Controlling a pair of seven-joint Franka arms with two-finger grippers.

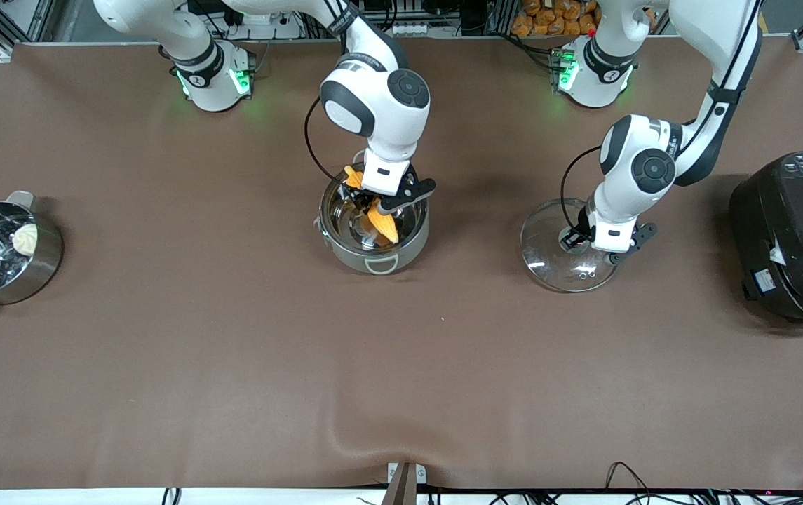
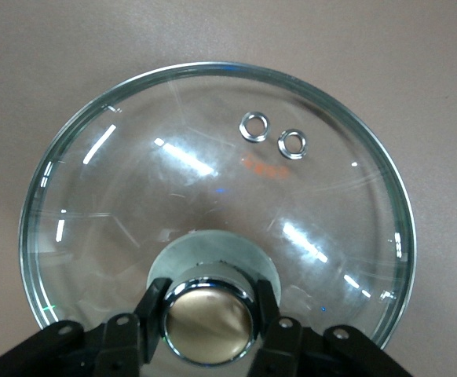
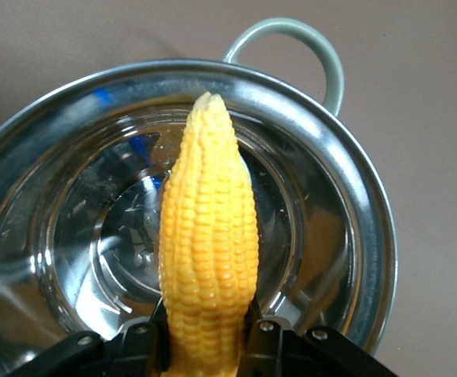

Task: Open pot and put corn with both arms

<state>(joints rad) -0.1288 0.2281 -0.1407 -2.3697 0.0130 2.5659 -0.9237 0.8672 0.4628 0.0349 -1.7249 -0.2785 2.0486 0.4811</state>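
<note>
The shiny steel pot point(image 1: 373, 263) stands open in the middle of the table; it also shows in the right wrist view point(image 3: 354, 204). My right gripper point(image 1: 373, 207) is over the pot, shut on the yellow corn point(image 1: 383, 224), whose tapered tip points toward the table's front edge. In the right wrist view my right gripper point(image 3: 206, 345) clamps the corn point(image 3: 209, 236) near its thick end. The glass lid point(image 1: 548, 245) hangs just over the table toward the left arm's end. My left gripper point(image 1: 580, 238) is shut on its knob point(image 2: 209, 318). The left wrist view shows my left gripper point(image 2: 209, 302) and the lid point(image 2: 173, 157).
A steel pot with a steamer insert and a white item point(image 1: 43, 259) stands at the right arm's end of the table. A big black rice cooker point(image 1: 794, 238) stands at the left arm's end. The brown table cover has a crease point(image 1: 345, 435) near the front edge.
</note>
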